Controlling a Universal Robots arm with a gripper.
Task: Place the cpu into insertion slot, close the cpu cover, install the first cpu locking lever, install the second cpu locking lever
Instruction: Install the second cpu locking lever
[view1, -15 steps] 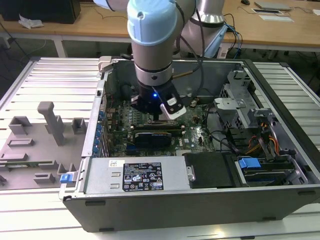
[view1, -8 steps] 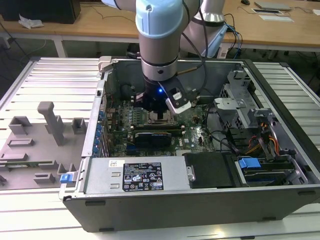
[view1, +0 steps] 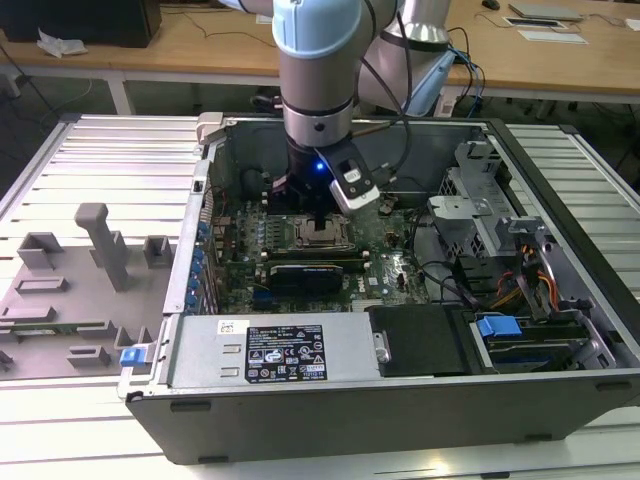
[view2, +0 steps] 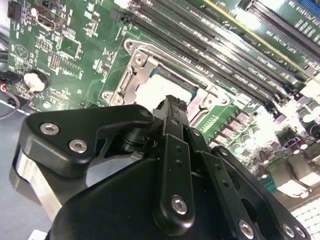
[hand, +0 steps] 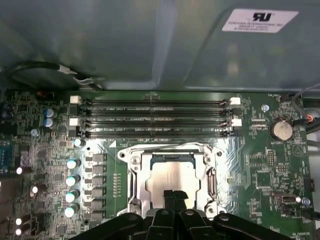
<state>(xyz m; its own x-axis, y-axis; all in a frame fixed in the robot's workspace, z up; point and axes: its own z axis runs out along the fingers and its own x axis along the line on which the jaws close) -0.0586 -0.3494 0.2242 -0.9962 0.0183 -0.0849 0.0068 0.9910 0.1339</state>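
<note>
The cpu (hand: 172, 182) sits in the insertion slot (hand: 141, 176) at lower centre; the clenched gripper (hand: 174, 196) hovers above it.

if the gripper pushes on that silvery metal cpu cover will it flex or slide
The thin silvery metal cpu cover is a cut-out frame, so probably slightly springy. It lies flat around the silvery-beige square cpu, so it likely won't slide. The black gripper hovers close above.

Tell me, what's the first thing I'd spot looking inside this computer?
Probably the big pale-blue robot arm reaching down into the open computer case. Right beneath its claw sits the shiny cpu in its silvery insertion slot, on the green board in the middle of the case.
</note>
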